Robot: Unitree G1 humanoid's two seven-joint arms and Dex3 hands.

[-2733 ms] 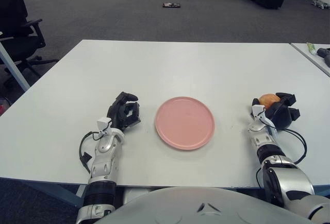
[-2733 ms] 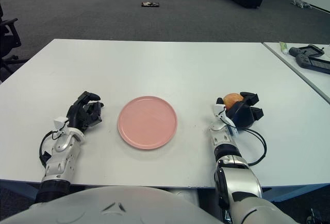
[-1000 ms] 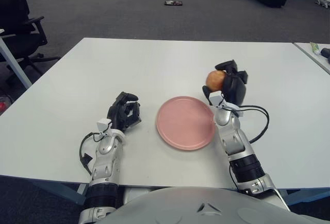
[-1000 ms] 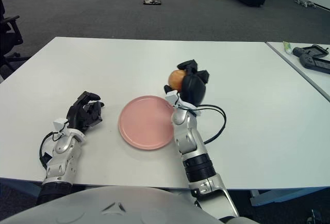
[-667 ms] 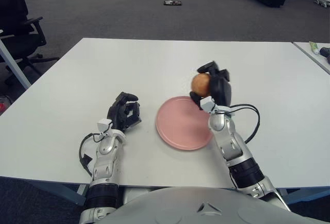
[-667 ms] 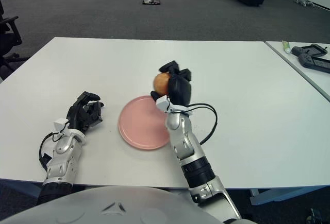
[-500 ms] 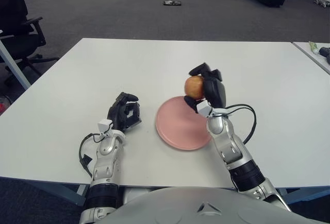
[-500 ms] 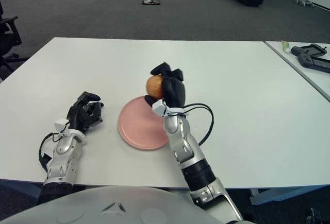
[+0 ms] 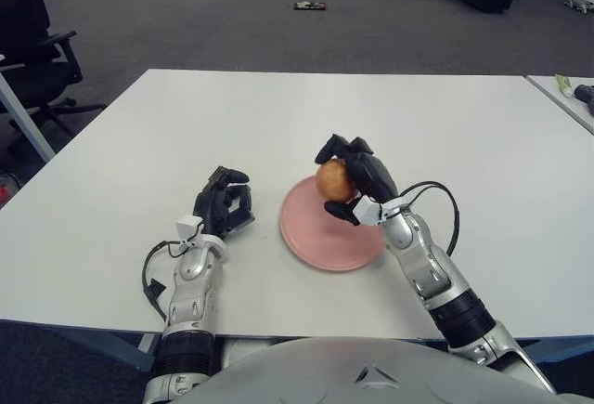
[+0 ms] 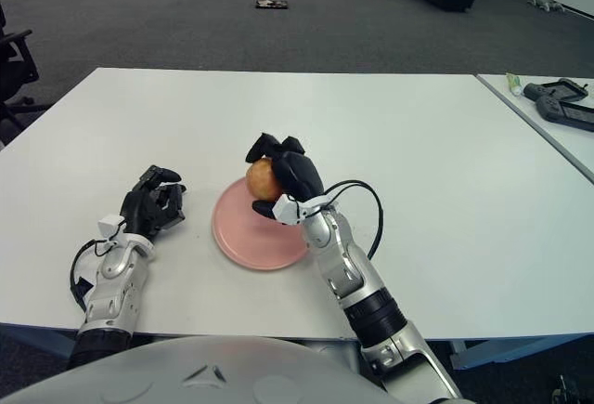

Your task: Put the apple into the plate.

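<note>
One apple (image 9: 333, 180) is gripped by the right hand (image 9: 357, 181) at frame centre, held over the pink plate (image 9: 320, 236) and not yet set down. Only lowering and release are judged to be left. Left of the plate, the left hand (image 9: 224, 210) is seen curled, holding nothing.

small round orange-red apple (image 9: 333, 180) gripped in the right hand (image 9: 357, 177) just over the plate's far side, flat round pink plate (image 9: 320, 235) sitting on the white surface (image 9: 278, 116)
</note>
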